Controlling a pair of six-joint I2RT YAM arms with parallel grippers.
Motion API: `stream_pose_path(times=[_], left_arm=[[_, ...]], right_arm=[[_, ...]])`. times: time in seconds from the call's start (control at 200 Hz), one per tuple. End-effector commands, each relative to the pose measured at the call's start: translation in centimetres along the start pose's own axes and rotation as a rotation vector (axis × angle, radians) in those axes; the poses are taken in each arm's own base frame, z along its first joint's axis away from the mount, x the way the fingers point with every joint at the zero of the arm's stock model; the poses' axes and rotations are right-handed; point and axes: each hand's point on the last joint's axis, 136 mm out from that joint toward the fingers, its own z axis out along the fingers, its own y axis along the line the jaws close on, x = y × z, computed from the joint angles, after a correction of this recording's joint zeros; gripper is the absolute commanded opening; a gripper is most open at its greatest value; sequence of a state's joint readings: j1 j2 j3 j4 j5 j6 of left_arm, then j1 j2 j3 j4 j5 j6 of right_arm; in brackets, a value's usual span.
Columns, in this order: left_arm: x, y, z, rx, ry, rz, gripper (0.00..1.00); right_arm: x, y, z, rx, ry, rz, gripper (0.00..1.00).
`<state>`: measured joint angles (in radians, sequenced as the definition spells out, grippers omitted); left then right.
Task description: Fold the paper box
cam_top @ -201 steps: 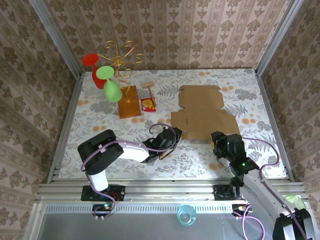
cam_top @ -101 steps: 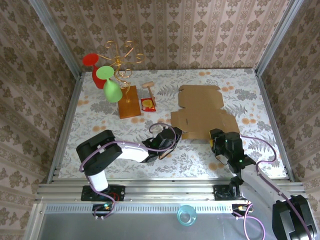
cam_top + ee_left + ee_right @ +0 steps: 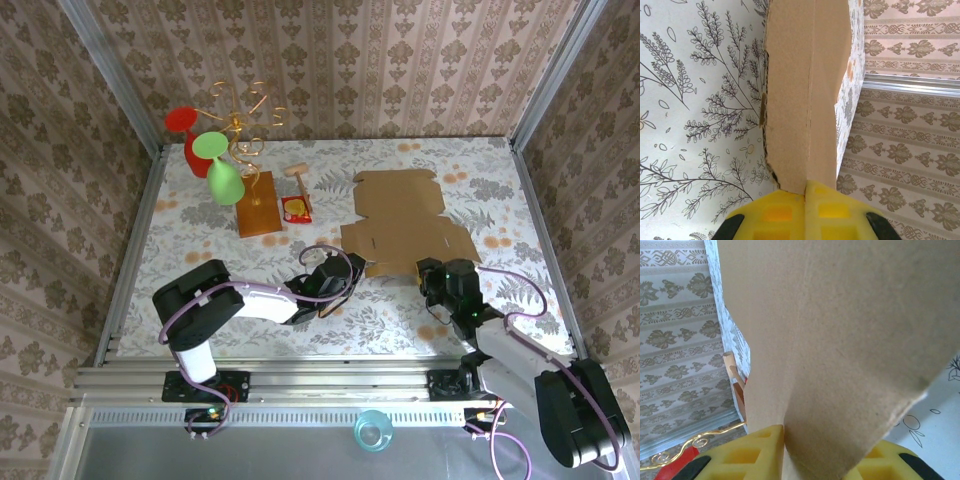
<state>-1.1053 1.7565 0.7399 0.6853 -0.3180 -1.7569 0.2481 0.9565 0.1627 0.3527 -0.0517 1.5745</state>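
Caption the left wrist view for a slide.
Left gripper pinches an edge of the paper box over the floral table.

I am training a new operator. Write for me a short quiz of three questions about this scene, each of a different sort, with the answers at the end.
1. True or false: the paper box already stands folded, with its walls up.
2. In the left wrist view, what is the left gripper shut on? A) an edge of the paper box B) a spoon C) a cable
3. Fill the gap: the green glass and the red glass hang on a ___ wire stand.
Key: 1 false, it is still unfolded; 2 A; 3 gold.
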Motion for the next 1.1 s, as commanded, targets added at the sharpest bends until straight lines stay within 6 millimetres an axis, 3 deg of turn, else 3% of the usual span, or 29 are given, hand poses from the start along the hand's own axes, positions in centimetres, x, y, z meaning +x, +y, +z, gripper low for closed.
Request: stream_pose_path(times=[0.0, 0.105, 0.15, 0.2, 0.25, 0.355, 0.44, 0.505, 0.61, 0.695, 0.78, 1.0, 1.09], left_arm=[[0.6, -1.9, -0.4, 0.045, 0.021, 0.008, 0.00], [0.7, -1.9, -0.5, 0.045, 0.025, 0.007, 0.00], [0.7, -1.9, -0.6, 0.046, 0.027, 0.009, 0.00], [0.6, -2.2, -0.8, 0.054, 0.027, 0.017, 0.00], [0.4, -2.7, -1.2, 0.062, 0.025, 0.038, 0.00], [-1.0, -3.7, -2.5, 0.036, 0.011, 0.114, 0.28], [-3.2, -4.6, -4.4, -0.018, -0.026, 0.221, 0.44], [-5.2, -5.7, -5.7, -0.055, -0.060, 0.319, 0.51], [-8.4, -8.0, -6.7, -0.079, -0.087, 0.469, 0.51], [-10.8, -9.5, -5.9, -0.115, -0.069, 0.576, 0.47], [-11.7, -10.5, -3.9, -0.124, -0.012, 0.635, 0.41], [-11.0, -10.3, 1.0, -0.115, 0.077, 0.687, 0.36], [-10.3, -9.5, 2.3, -0.099, 0.086, 0.666, 0.37]], right_arm=[[-0.5, 2.6, 0.2, -0.066, -0.038, -0.012, 0.24], [-0.6, 3.3, 0.4, -0.074, -0.043, -0.021, 0.22], [-0.7, 3.6, 0.4, -0.083, -0.045, -0.025, 0.15], [-0.7, 4.1, 0.3, -0.092, -0.048, -0.026, 0.00], [-0.8, 4.9, 0.0, -0.104, -0.054, -0.031, 0.00], [-1.0, 7.8, -1.6, -0.139, -0.076, -0.104, 0.00], [-1.3, 10.5, -3.6, -0.168, -0.106, -0.185, 0.00], [-1.2, 12.3, -4.9, -0.183, -0.110, -0.235, 0.00], [-0.2, 15.2, -5.9, -0.218, -0.054, -0.294, 0.00], [1.0, 17.5, -6.5, -0.247, 0.007, -0.334, 0.00], [2.0, 20.0, -7.8, -0.302, 0.050, -0.365, 0.00], [3.6, 25.5, -12.4, -0.429, 0.099, -0.416, 0.00], [4.2, 26.9, -13.4, -0.461, 0.129, -0.411, 0.00]])
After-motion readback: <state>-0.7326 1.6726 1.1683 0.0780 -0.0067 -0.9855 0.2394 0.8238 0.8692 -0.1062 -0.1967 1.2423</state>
